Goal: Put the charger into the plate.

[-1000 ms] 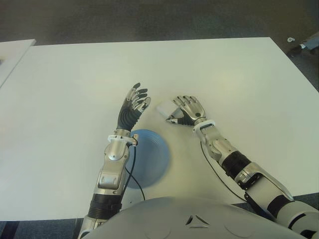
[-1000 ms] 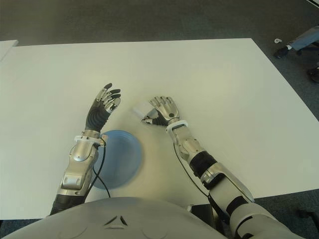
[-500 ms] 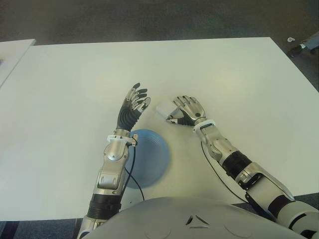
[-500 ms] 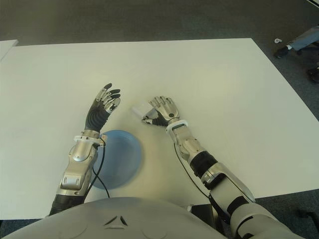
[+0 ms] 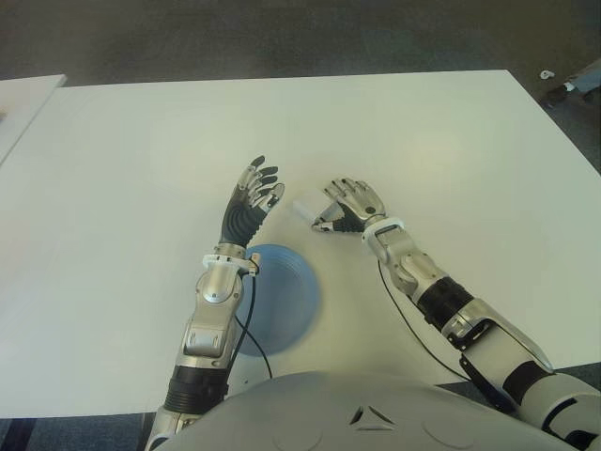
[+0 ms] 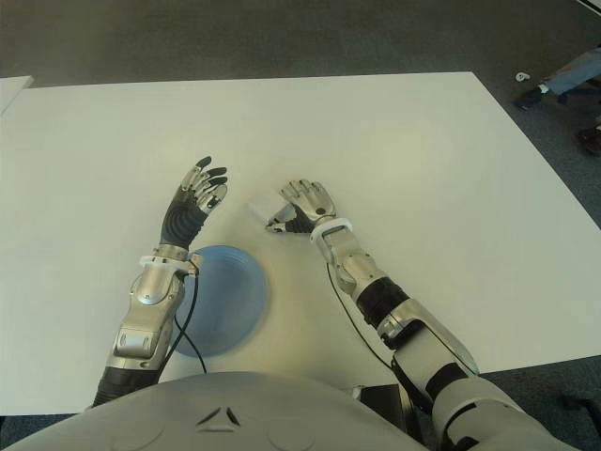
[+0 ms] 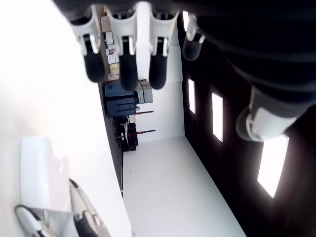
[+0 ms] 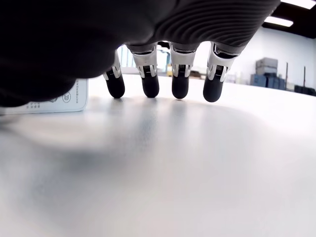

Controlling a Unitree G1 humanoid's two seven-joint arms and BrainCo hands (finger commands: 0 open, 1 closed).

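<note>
Right robot hand point(image 5: 349, 207) nearer charger point(image 5: 308, 205) (label unreadable)

Charger point(image 5: 307, 205) on tabletop point(image 5: 451, 150), between both hands | right hand point(image 5: 349, 209) just right of charger | left hand point(image 5: 252, 202) left of it | plate point(image 5: 282, 296) nearer the robot, under left wrist

I stand in what looks like an office or lab room: a broad white counter point(image 5: 423, 141) fills the space before me, set on dark grey carpet point(image 5: 282, 38). Past my fingers, the wrist views show white walls, long ceiling light panels point(image 7: 269, 165), and stacked equipment boxes point(image 8: 266, 66) along the far wall. A second white table edge point(image 5: 23, 99) stands to my left.
</note>
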